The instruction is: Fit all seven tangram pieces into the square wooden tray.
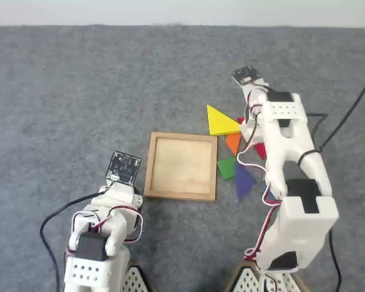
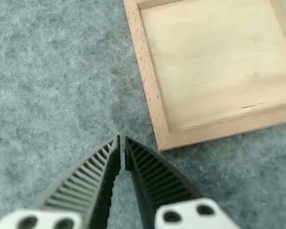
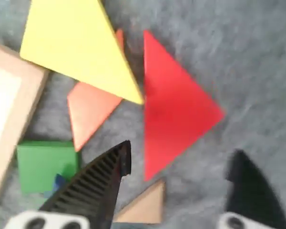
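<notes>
The square wooden tray (image 1: 181,165) lies on the grey carpet with nothing in it. To its right lie the pieces: a yellow triangle (image 1: 221,120), an orange piece (image 1: 232,142), a green square (image 1: 227,168), a purple piece (image 1: 243,180) and a red triangle (image 1: 260,149). My right gripper (image 3: 181,164) stands open just above them, with a corner of the red triangle (image 3: 174,107) between its fingers. Close by are the yellow triangle (image 3: 81,47), the orange piece (image 3: 90,112), the green square (image 3: 45,164) and a tan triangle (image 3: 143,205). My left gripper (image 2: 121,140) is shut on nothing, beside a tray corner (image 2: 162,138).
Grey carpet covers the whole table, with open room left of and behind the tray. The right arm (image 1: 289,176) hangs over the pile and hides part of it. A black cable (image 1: 347,118) runs off to the right.
</notes>
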You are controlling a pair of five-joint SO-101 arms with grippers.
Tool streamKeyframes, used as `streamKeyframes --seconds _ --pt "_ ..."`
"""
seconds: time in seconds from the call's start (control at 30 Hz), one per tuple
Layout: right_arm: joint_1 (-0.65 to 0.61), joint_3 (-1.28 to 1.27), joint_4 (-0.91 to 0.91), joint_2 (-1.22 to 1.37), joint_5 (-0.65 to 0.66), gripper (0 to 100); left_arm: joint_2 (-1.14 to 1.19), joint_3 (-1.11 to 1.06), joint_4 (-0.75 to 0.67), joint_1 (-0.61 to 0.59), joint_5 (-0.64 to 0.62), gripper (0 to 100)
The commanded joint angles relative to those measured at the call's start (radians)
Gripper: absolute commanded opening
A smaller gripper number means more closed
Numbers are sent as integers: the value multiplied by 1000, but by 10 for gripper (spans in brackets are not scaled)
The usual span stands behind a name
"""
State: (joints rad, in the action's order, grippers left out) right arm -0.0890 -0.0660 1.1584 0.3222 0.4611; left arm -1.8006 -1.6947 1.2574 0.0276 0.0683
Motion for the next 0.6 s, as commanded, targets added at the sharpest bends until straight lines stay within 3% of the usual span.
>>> streamKeyframes --seconds 0.0,0.23,0.57 --pt "-13 101 22 56 103 416 -15 10 3 -5 3 19" --pt "-13 184 13 200 170 420 -15 10 3 -5 3 19" --pt "-13 313 24 334 164 416 -15 10 3 -5 3 19"
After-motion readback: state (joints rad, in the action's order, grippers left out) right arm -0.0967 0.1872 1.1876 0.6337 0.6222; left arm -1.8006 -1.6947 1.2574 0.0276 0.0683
